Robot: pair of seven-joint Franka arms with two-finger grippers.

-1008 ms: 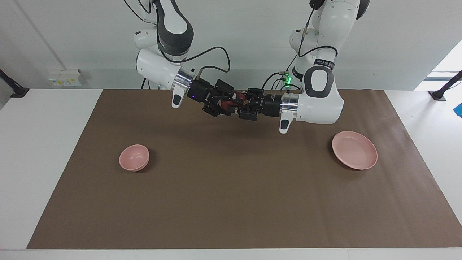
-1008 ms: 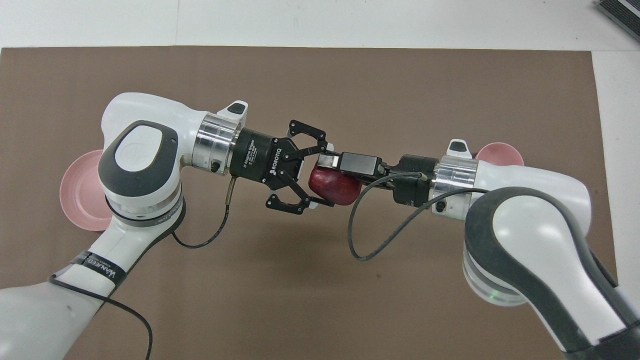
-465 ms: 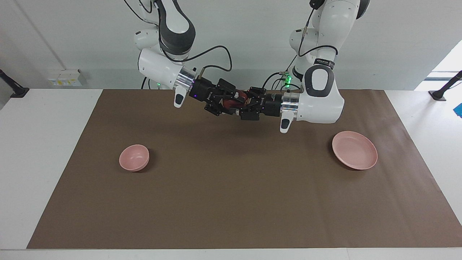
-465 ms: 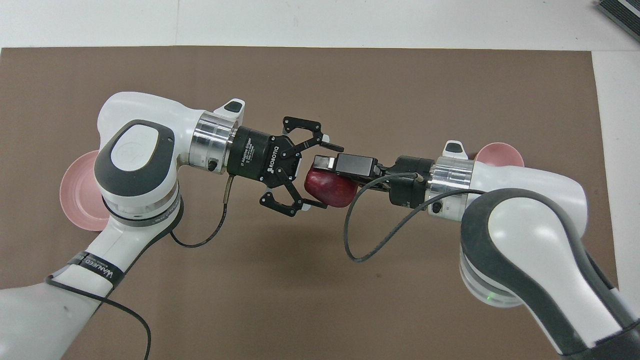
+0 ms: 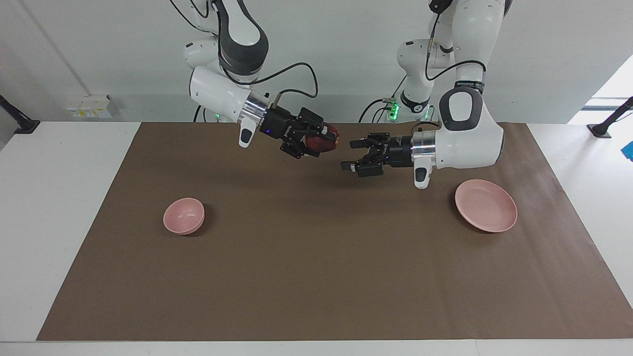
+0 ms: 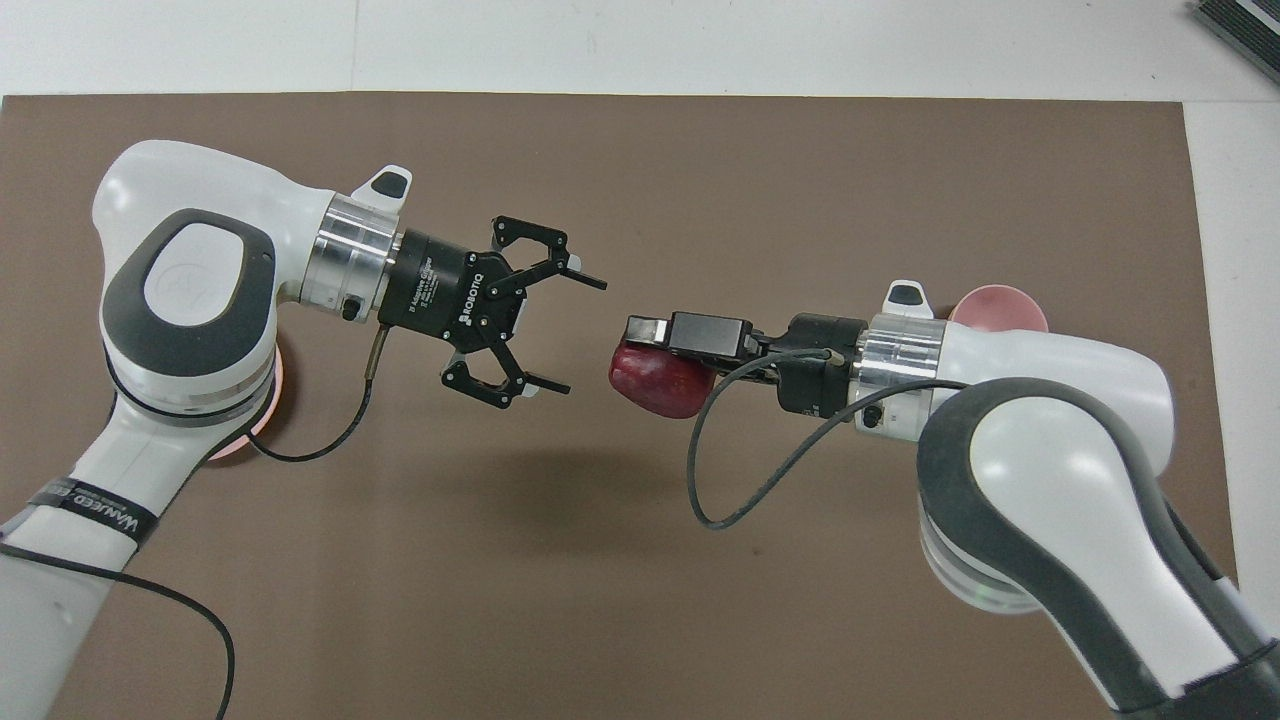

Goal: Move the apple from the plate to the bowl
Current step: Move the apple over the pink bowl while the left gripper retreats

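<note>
The dark red apple (image 5: 324, 143) is held in the air over the middle of the brown mat, in my right gripper (image 5: 330, 139), which is shut on it. In the overhead view the apple (image 6: 660, 380) shows under my right gripper (image 6: 640, 350). My left gripper (image 5: 348, 155) is open and empty, a short gap from the apple, also in the air (image 6: 583, 337). The pink plate (image 5: 486, 205) lies empty toward the left arm's end; overhead only a sliver (image 6: 270, 420) shows under the left arm. The pink bowl (image 5: 184, 215) stands empty toward the right arm's end, partly covered overhead (image 6: 1000, 303).
A brown mat (image 5: 316, 257) covers most of the white table (image 5: 59, 198). Cables hang from both wrists. A dark object (image 6: 1240, 25) lies at the table's corner farthest from the robots, at the right arm's end.
My left gripper opened, let go of the apple and drew back toward the plate's end. My right gripper stays shut on the apple and has hardly moved.
</note>
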